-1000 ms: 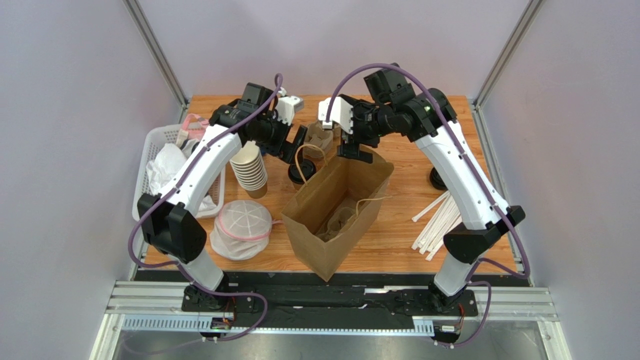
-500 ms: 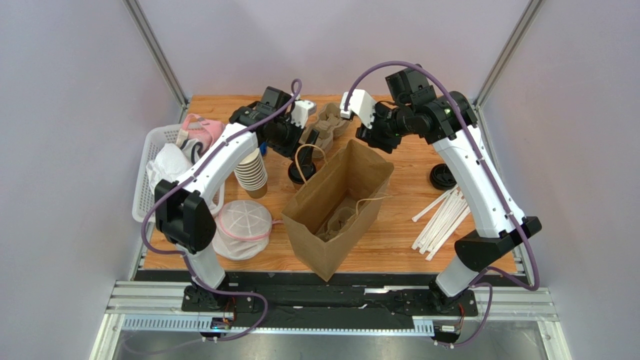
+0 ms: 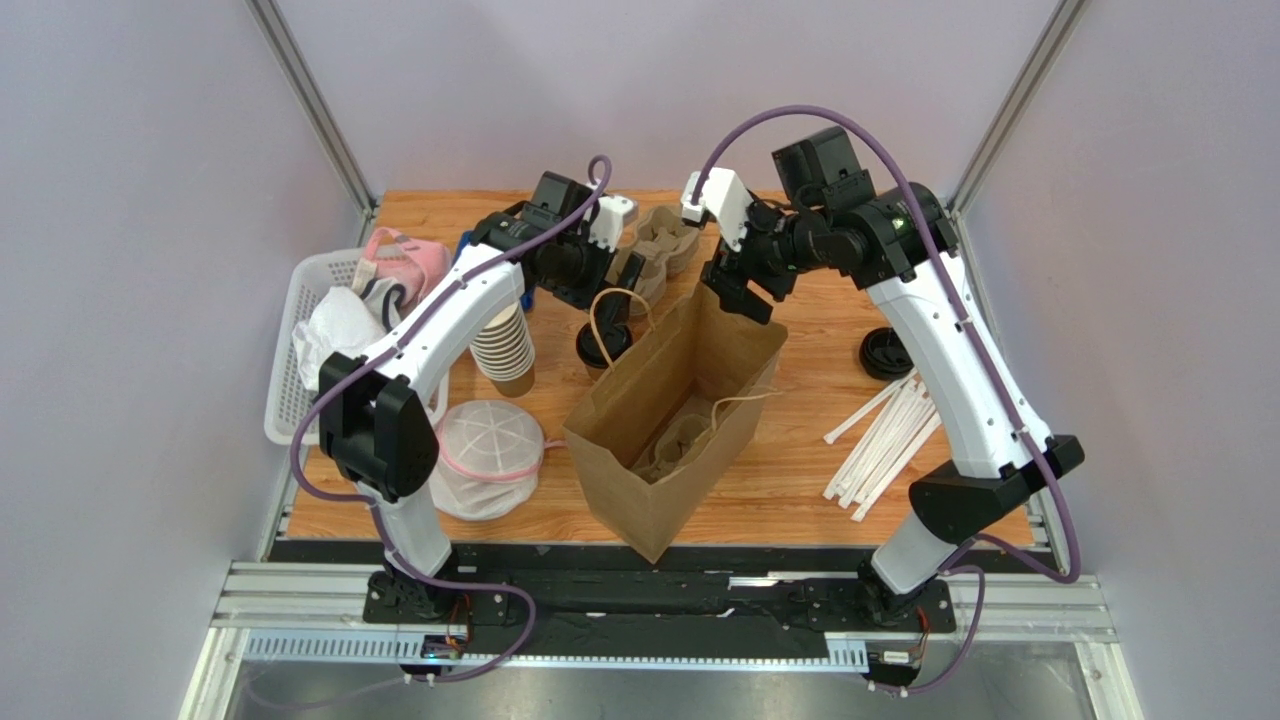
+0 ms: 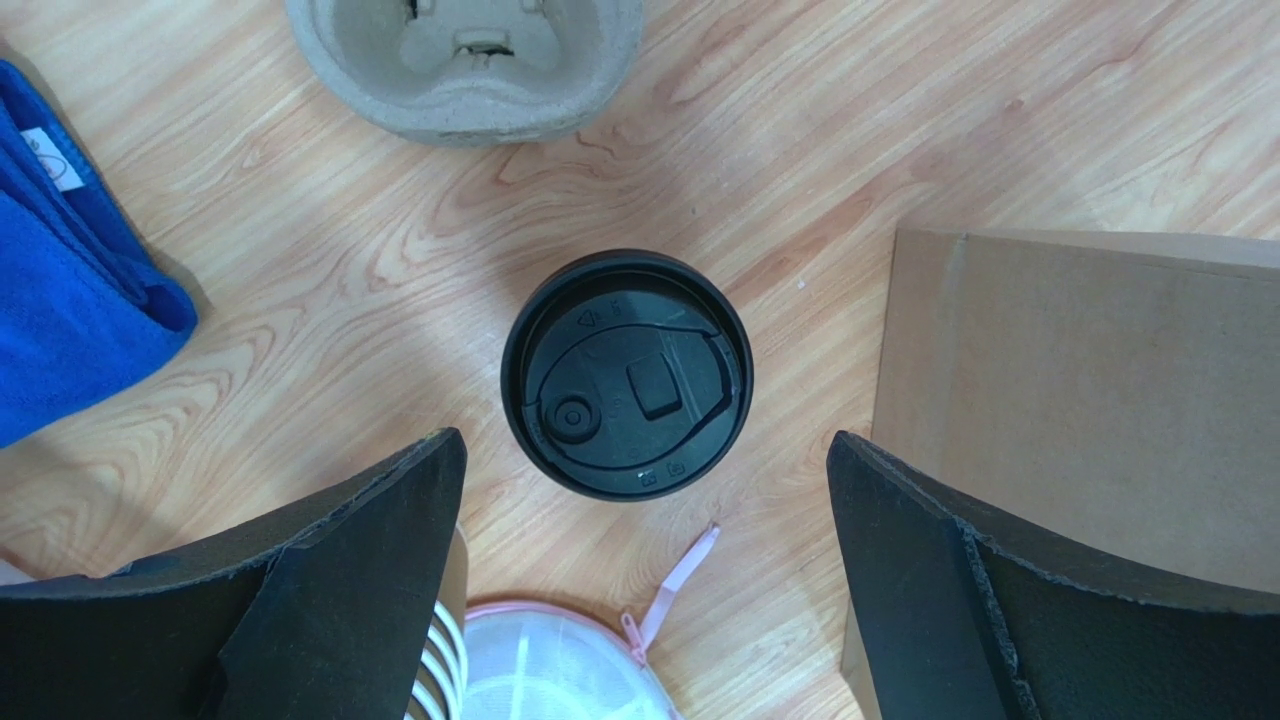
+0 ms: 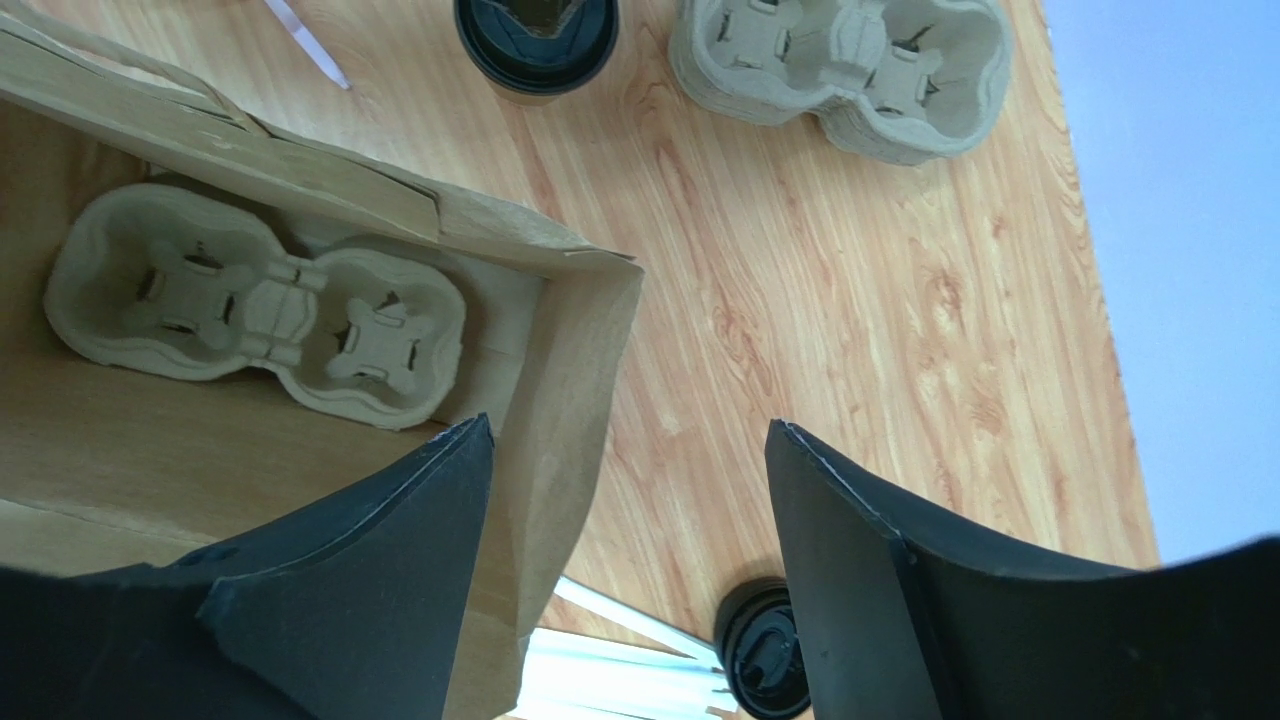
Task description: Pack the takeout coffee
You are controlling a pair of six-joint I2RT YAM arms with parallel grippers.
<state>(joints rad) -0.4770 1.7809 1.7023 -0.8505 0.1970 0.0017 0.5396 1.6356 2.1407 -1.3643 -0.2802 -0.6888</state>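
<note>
Top view: the coffee (image 3: 595,351) stood upright on the desk (image 3: 812,435), a little left of centre. It was outside the bag (image 3: 676,413), just beside the bag's left wall, with the cup stack (image 3: 501,342) on its other side. Only its black lid and a bit of the brown cup below it showed. The bag's cord handle looped across it in this view; I couldn't tell whether they touched.

Left end effector (image 4: 639,465) hung above the coffee with its fingers spread wide and nothing held. In the left wrist view the lid sat centred between the two fingers (image 4: 361,555), clear of both. A blue cloth (image 4: 68,285) lay at the left edge of that frame.

Right end effector (image 5: 628,435) was over the bag's upper rim, right of centre in the top view. Its fingers were also spread, gripping nothing. In the right wrist view the bag's corner fell between them, but contact couldn't be judged.

The bag stood open at centre. One pulp carrier (image 5: 256,308) lay flat on its floor.

Other items:
- A carrier stack (image 3: 661,240) at upper centre of the desk.
- A loose lid (image 3: 884,356) at right, well apart from the coffee.
- White sticks (image 3: 879,443) fanned out below the loose lid.
- A white basket (image 3: 293,375) at the left edge.
</note>
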